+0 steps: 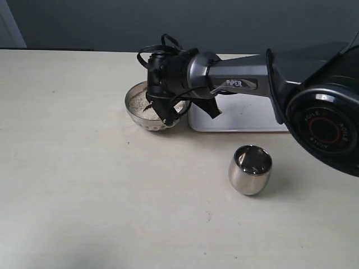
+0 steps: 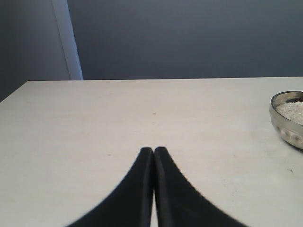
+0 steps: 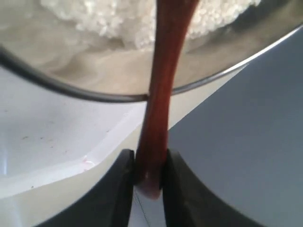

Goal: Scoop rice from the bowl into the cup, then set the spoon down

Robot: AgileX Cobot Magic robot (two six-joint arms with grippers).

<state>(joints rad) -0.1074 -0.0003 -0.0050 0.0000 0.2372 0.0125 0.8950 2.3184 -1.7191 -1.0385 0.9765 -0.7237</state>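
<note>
The shiny metal bowl [image 1: 147,109] holds white rice [image 1: 138,101] at the table's back middle. My right gripper [image 1: 160,106] hangs over the bowl's right side, shut on the reddish-brown spoon [image 3: 161,85]. The spoon's handle crosses the bowl rim [image 3: 71,87] and its far end dips into the rice [image 3: 118,16]; the spoon's bowl is hidden. The steel cup [image 1: 250,169] stands upright to the front right, apart from both grippers. My left gripper [image 2: 154,151] is shut on nothing over bare table, with the bowl [image 2: 286,118] off to its side.
A white tray [image 1: 241,117] lies flat just right of the bowl, under the right arm [image 1: 252,78]. The table's back edge meets a dark wall.
</note>
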